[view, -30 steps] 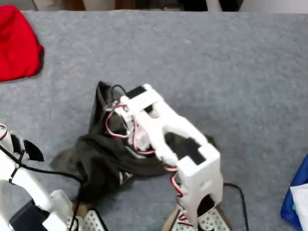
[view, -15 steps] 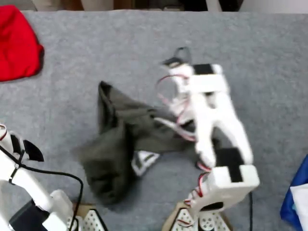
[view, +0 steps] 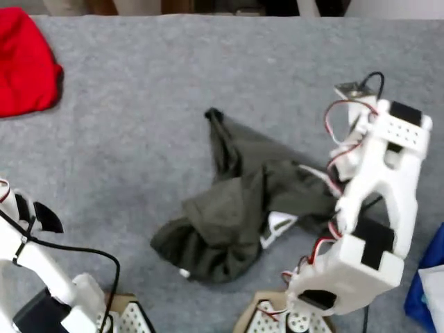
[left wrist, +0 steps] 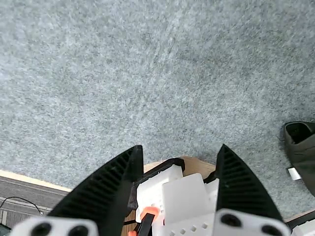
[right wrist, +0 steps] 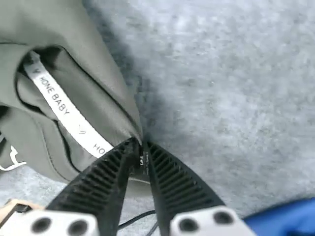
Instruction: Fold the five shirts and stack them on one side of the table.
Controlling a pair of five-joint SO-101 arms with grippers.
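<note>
Tabletop (view: pixel 208 69): grey and fuzzy. All the things lie on it.

Red shirt (view: pixel 24 62): in a soft lump at the far left corner of the tabletop, well apart from the other shirts.

Left arm (view: pixel 41 274): white, low at the near left edge, with a black wire on it. It is not touching any shirt.

Left pincer (left wrist: pixel 180 147): its two black fingers (left wrist: pixel 115 177) stand wide apart. Nothing is between them. Past the gap you see the grey tabletop.

Dark green shirt (view: pixel 243 201): in the middle of the tabletop, all bunched up and wrinkled. One thin end points to the far side. The fat, crumpled end lies near the front edge. The right side of it runs in under the right arm. A small corner of it shows in the left wrist view (left wrist: pixel 300 147).

White tag (right wrist: pixel 59 105): a long strip sewn inside the neck of the dark green shirt.

Right pincer (right wrist: pixel 140 147): the two fingers are squeezed almost together. They pinch the edge of the dark green shirt, just beside the white tag.

Right arm (view: pixel 374 208): white with red wires, bent over the right end of the dark green shirt.

Blue shirt (view: pixel 427 277): at the right edge of the tabletop, near the right arm but not touching the dark green shirt.
</note>
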